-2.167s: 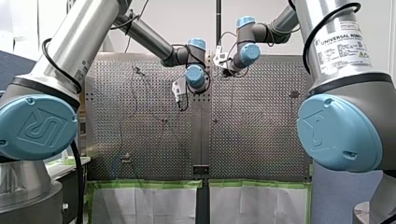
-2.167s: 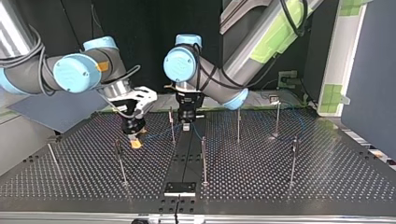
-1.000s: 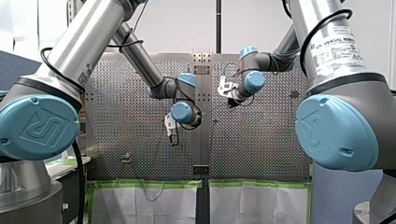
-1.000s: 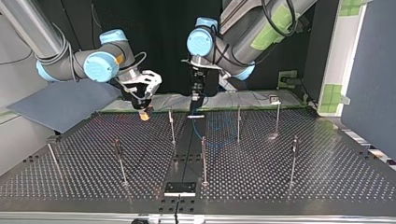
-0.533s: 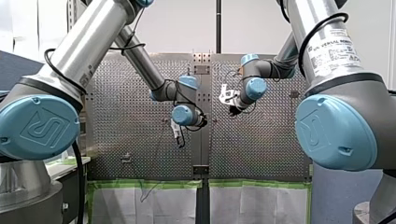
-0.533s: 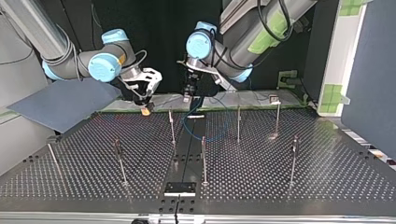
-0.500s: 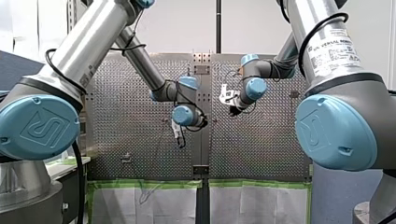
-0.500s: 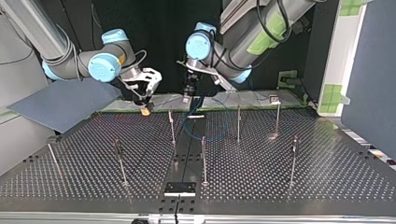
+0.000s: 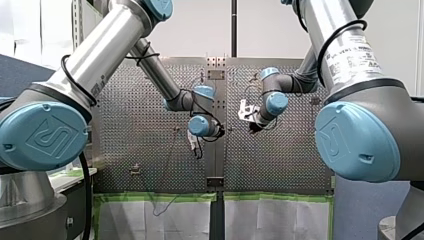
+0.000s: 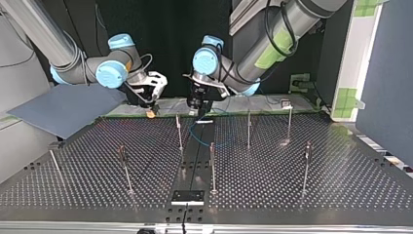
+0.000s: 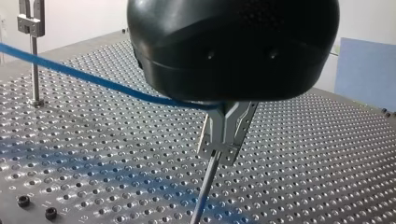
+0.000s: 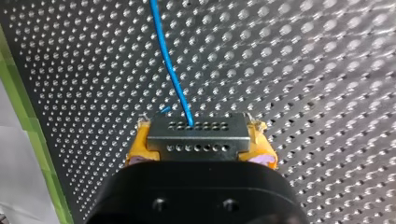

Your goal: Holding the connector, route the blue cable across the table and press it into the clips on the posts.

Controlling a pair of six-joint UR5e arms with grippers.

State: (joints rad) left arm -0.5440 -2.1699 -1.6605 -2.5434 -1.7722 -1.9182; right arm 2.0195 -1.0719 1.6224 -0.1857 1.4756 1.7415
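In the right wrist view my right gripper [image 12: 201, 141] has its yellow pads [image 12: 140, 145] shut on a metal connector [image 12: 196, 127]. The blue cable [image 12: 168, 60] leaves the connector's face and runs off over the perforated table. At the top view's far edge this gripper [image 10: 152, 113] hangs low, left of centre. My left gripper [image 10: 197, 110] hangs beside it with the cable [image 10: 194, 130] sagging below. In the left wrist view the cable [image 11: 93, 80] runs in under the black gripper body, right above a post's clip [image 11: 227, 133]. The body hides the fingers.
Several thin posts stand on the table, among them one [image 10: 178, 132] by the grippers, one [image 10: 212, 168] at the centre and one [image 10: 306, 168] at the right. A grey-blue board [image 10: 63, 107] leans at the left. Another clipped post [image 11: 31, 51] stands off to the side.
Both grippers have drifted toward the table's arm-side edge and sunk a little. My left gripper has moved mostly down, staying about as far from the right gripper as before.
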